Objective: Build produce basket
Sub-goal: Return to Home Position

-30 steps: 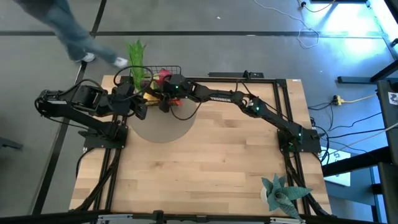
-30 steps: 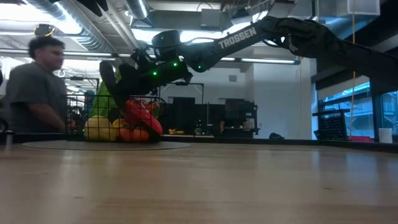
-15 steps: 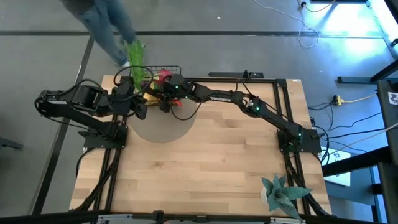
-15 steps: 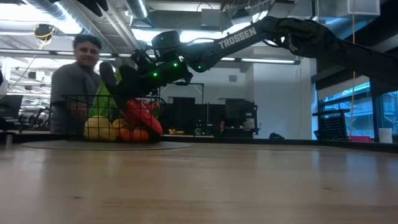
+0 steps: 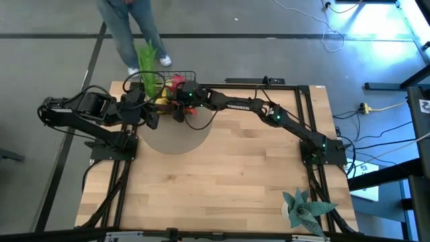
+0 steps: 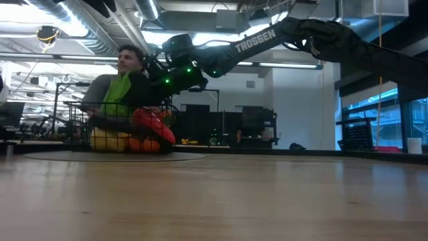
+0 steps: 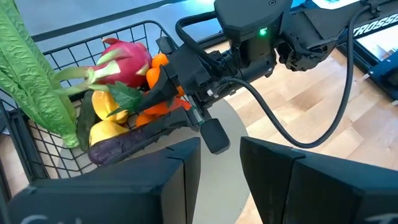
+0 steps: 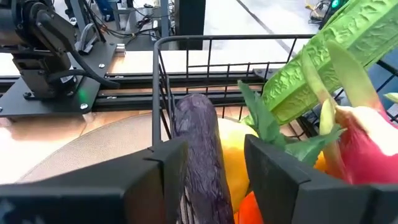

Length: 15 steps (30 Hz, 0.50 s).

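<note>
High view from above: a black wire basket (image 5: 190, 73) sits at the far edge of a pale wooden table (image 5: 222, 181), on a round grey mat (image 5: 178, 138). The right arm (image 5: 235, 105) reaches across and covers part of the basket from above. A person (image 5: 134, 27) in jeans walks on the floor just beyond it; from table height the person shows directly behind the basket. A spiky blue-green plant (image 5: 304, 207) stands well apart, at the near right corner.

Inside the basket are a tall green romaine lettuce rising above the rim, a pink dragon fruit (image 7: 124, 62), a tangerine (image 7: 158, 61), yellow fruits (image 7: 106, 130) and a purple eggplant (image 7: 124, 144) lying along the wire wall.

The right gripper (image 8: 216, 148) hangs at the basket's near side, fingers apart and holding nothing, with the eggplant just ahead of the gap. The left gripper (image 7: 220, 163) waits beside the basket over the mat, fingers also apart and empty.

White letters on the right arm read "TROSSEN" (image 6: 254, 40). A small green light (image 7: 263, 31) glows on its wrist.
</note>
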Each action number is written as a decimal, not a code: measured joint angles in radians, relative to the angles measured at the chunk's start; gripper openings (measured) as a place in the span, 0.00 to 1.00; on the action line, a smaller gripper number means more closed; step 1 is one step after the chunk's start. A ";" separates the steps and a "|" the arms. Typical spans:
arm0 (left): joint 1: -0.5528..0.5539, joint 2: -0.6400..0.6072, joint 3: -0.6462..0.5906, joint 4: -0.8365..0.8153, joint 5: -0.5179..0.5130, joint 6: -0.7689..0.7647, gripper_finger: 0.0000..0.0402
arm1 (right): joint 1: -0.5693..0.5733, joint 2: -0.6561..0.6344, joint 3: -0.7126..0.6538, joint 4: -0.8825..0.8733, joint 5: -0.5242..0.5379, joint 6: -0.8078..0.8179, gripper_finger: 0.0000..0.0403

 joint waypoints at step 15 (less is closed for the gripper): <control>0.000 -0.012 0.000 -0.087 -0.012 -0.108 0.25 | -0.003 -0.225 0.001 -0.296 -0.103 -0.001 0.39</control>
